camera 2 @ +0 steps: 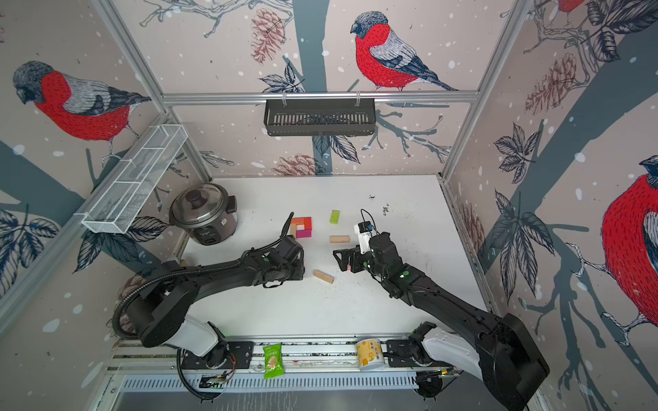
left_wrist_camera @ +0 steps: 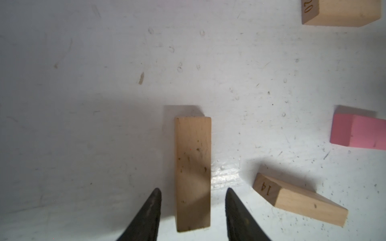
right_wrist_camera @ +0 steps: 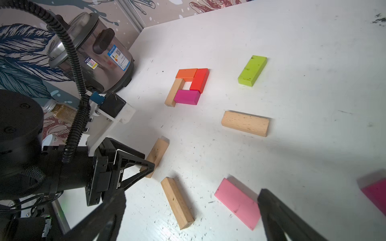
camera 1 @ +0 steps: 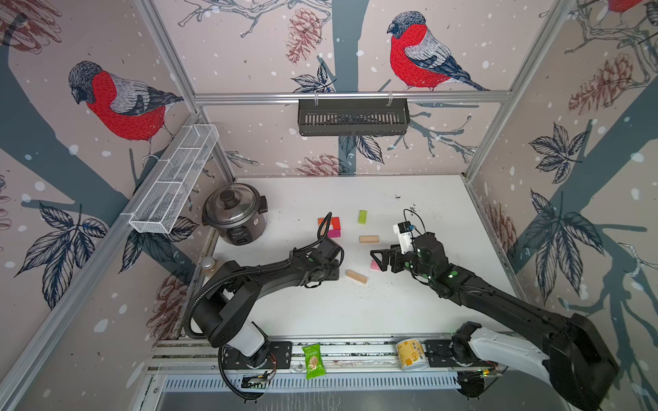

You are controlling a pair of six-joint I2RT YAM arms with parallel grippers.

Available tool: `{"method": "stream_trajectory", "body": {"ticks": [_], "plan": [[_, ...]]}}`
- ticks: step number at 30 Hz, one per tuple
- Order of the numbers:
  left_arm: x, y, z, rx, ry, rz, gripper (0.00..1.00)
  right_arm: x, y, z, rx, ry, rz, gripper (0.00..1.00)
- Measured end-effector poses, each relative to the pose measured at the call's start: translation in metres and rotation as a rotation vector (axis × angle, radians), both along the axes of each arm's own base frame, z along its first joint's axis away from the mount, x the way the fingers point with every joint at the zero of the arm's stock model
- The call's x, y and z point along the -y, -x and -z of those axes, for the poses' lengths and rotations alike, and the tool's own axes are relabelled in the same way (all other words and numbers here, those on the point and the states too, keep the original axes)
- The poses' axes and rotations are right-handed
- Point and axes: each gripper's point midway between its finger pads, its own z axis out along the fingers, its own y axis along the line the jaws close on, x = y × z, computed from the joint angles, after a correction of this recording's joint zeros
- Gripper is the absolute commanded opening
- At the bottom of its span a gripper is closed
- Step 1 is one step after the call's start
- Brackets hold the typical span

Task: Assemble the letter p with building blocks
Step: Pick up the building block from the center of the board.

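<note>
A loop (camera 2: 307, 223) of orange, red, magenta and tan blocks is seen near mid-frame. A tan block (left_wrist_camera: 192, 158), hidden in both top views, is straddled untouched by the left gripper (left_wrist_camera: 193, 188); the right gripper (right_wrist_camera: 192, 191) is spread wide

Loop (right_wrist_camera: 199, 80) orange, red, magenta, tan; lime block (right_wrist_camera: 252, 70); pink block (right_wrist_camera: 237, 203).

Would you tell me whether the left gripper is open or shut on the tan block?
Open: the left gripper straddles the tan block, with a gap showing beside each fingertip.
</note>
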Motion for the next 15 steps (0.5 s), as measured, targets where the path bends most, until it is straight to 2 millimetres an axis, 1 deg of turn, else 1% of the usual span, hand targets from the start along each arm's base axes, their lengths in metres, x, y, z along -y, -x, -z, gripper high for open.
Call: {"method": "stream_trajectory", "body": {"ticks": [2,10,15], "plan": [[-0.0008,0.001,0.0027,-0.008,-0.009,-0.005,0.45,0.0006,0.0,0.0005,0.0,0.002,0.003,1.0],[0.0036,0.0037,0.0069,-0.017,-0.029,0.006,0.39,0.0039,-0.0026,0.0015,0.006,0.011,0.024,1.0],[0.0047,0.0043,0.008,-0.013,-0.047,0.006,0.32,0.0043,-0.0032,0.0025,0.005,0.015,0.028,1.0]]}}
